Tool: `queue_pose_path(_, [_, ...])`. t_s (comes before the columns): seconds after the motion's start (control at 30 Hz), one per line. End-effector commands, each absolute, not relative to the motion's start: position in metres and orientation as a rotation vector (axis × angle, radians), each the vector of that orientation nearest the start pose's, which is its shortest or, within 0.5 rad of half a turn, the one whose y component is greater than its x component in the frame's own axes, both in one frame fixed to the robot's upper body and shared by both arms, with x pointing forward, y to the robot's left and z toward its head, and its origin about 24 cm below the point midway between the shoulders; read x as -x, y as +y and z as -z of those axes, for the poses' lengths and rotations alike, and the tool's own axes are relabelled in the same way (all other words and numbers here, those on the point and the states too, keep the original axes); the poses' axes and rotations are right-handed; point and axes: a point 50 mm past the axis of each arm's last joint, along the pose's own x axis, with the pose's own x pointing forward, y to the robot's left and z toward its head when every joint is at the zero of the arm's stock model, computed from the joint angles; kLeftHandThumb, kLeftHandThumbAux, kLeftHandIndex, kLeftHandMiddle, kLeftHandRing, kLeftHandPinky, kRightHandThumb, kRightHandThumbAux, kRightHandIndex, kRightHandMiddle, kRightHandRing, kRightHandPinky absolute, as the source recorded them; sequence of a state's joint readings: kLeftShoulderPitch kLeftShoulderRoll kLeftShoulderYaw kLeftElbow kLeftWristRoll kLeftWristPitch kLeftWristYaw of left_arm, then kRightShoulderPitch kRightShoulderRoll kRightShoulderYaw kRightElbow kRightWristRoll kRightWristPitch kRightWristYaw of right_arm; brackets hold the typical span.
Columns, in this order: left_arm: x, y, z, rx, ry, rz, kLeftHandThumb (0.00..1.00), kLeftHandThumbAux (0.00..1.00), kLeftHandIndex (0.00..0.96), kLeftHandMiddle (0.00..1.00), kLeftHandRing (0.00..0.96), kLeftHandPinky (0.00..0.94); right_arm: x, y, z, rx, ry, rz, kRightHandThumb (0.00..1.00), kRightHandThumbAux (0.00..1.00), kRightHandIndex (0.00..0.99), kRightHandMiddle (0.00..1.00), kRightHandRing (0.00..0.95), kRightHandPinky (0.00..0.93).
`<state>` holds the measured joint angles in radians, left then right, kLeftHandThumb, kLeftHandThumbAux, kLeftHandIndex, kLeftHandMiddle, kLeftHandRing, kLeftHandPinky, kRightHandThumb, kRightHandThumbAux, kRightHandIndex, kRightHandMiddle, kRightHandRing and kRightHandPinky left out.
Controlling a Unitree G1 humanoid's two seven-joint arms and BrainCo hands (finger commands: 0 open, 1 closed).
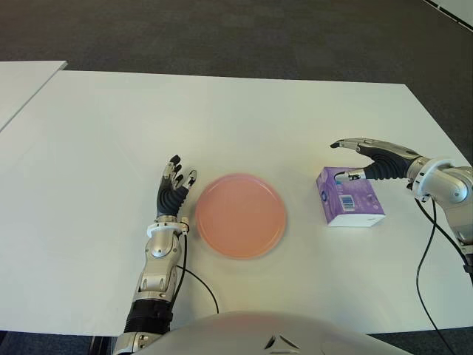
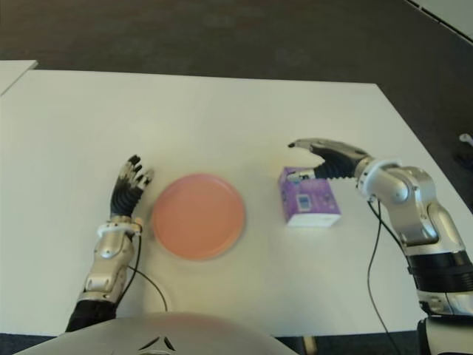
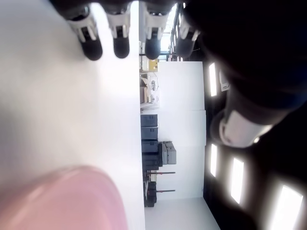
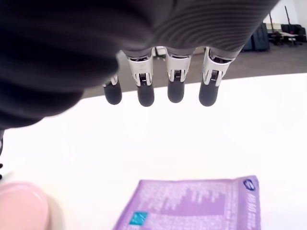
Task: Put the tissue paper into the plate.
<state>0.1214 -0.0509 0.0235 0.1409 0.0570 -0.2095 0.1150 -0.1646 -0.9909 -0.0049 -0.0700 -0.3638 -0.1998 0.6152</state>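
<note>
A purple tissue pack (image 1: pixel 349 198) lies on the white table (image 1: pixel 222 118), to the right of a round pink plate (image 1: pixel 240 215). My right hand (image 1: pixel 358 158) hovers over the pack's far edge, fingers (image 4: pixel 175 91) stretched out straight and the thumb near the pack's top; it holds nothing. The pack (image 4: pixel 196 203) shows below those fingers in the right wrist view. My left hand (image 1: pixel 176 189) shows just left of the plate, fingers (image 3: pixel 120 45) extended and open, holding nothing.
A second white table (image 1: pixel 22 85) stands at the far left with a gap between. A black cable (image 1: pixel 425 259) hangs from my right arm near the table's right edge. Dark carpet lies beyond the far edge.
</note>
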Motion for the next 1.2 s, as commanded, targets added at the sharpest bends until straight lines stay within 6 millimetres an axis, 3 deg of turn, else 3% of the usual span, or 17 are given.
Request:
queue_pose_path(0.03, [-0.217,0.159,0.005,-0.026,0.075,-0.155,0.000,0.606,0.001,0.000,0.000,0.000,-0.262,-0.263,-0.147,1.489,0.031,-0.621,0.165,0.288,0.000,0.000,0.000,0.000])
queue_pose_path(0.13, [-0.217,0.160,0.005,-0.036,0.078,-0.146,0.000,0.606,0.000,0.000,0.000,0.000,-0.262,-0.260,-0.128,1.507,0.017,-0.641,0.179,0.304,0.000,0.000,0.000,0.000])
queue_pose_path(0.3, [-0.216,0.161,0.006,-0.041,0.087,-0.139,0.000,0.605,0.000,0.000,0.000,0.000,-0.261,-0.259,-0.118,1.530,-0.015,-0.667,0.173,0.315,0.000,0.000,0.000,0.000])
queue_pose_path(1.03, [-0.212,0.165,0.007,-0.074,0.095,-0.142,0.000,0.585,0.000,0.000,0.000,0.000,-0.261,-0.268,-0.124,1.582,-0.007,-0.698,0.112,0.344,0.000,0.000,0.000,0.000])
queue_pose_path(1.13, [-0.211,0.165,0.007,-0.080,0.091,-0.140,0.000,0.583,0.000,0.000,0.000,0.000,-0.244,-0.285,-0.145,1.599,0.001,-0.667,0.114,0.342,0.000,0.000,0.000,0.000])
queue_pose_path(1.2, [-0.211,0.166,0.007,-0.085,0.088,-0.136,0.000,0.583,0.000,0.000,0.000,0.000,-0.246,-0.290,-0.139,1.610,0.027,-0.650,0.121,0.343,0.000,0.000,0.000,0.000])
